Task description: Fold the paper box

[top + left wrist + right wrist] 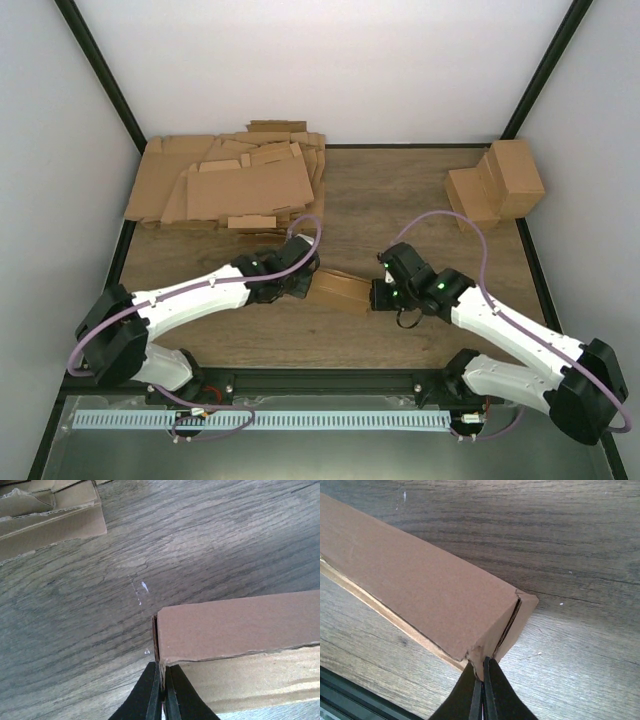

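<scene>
Top view: the box lies on the table in its near half, about midway between the left and right edges; it is a low brown shape set slightly askew. The left gripper meets its left end and the right gripper its right end, so the box sits between the two. A heap of flat brown sheets fills the far left corner; a few cuboids stand by the far right corner, well apart from the box.

Left wrist view: the left gripper's fingers are pinched together on a thin cardboard edge at the corner of the box, with nothing between them but that edge; the box's brown panel runs off to the right; a paler layer shows beneath it.

Right wrist view: the right gripper's fingers are likewise pinched narrow on a thin tab at the box's end; the end flap stands a little ajar, with a dark slit beside it; the long brown panel runs away to the upper left.
</scene>
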`<action>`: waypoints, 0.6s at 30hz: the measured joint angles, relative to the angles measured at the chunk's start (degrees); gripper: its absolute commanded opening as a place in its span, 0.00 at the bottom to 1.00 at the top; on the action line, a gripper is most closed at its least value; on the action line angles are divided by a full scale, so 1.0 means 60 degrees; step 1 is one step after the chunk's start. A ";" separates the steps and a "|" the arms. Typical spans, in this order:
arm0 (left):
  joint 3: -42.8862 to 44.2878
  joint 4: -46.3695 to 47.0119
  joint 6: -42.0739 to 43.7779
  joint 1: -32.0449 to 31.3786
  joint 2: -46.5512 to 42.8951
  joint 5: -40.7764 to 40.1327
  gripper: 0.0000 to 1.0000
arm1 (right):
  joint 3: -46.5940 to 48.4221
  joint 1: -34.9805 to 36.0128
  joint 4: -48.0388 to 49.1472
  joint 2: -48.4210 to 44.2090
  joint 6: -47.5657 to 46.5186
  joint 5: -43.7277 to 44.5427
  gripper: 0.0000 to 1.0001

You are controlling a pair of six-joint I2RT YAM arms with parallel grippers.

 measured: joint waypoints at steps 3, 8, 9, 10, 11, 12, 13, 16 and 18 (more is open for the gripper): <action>-0.0306 0.0284 -0.0124 -0.0076 -0.0178 -0.0040 0.04 | 0.0000 0.0240 -0.0033 0.0029 0.0175 0.0277 0.01; -0.0514 0.0546 -0.0335 -0.0215 -0.0277 -0.0273 0.05 | 0.0000 0.0499 -0.0026 0.0157 0.0412 0.0586 0.08; -0.0517 0.0550 -0.0353 -0.0233 -0.0277 -0.0317 0.08 | 0.0000 0.0543 -0.0026 0.0186 0.0452 0.0619 0.12; -0.0517 0.0546 -0.0379 -0.0251 -0.0277 -0.0357 0.11 | -0.0007 0.0568 -0.0044 0.0197 0.0506 0.0623 0.16; -0.0517 0.0525 -0.0408 -0.0270 -0.0277 -0.0375 0.14 | -0.0011 0.0594 -0.0055 0.0193 0.0572 0.0648 0.19; -0.0514 0.0506 -0.0452 -0.0284 -0.0284 -0.0382 0.20 | -0.0015 0.0612 -0.0076 0.0160 0.0616 0.0667 0.21; -0.0510 0.0477 -0.0466 -0.0295 -0.0295 -0.0386 0.25 | -0.0015 0.0619 -0.0102 0.0102 0.0659 0.0688 0.24; -0.0408 0.0208 -0.0557 -0.0321 -0.0346 -0.0295 0.38 | -0.0004 0.0637 -0.0127 -0.0222 0.0692 0.0758 0.35; -0.0291 -0.0033 -0.0590 -0.0357 -0.0437 -0.0244 0.43 | 0.0098 0.0648 -0.0189 -0.0353 0.0670 0.0794 0.39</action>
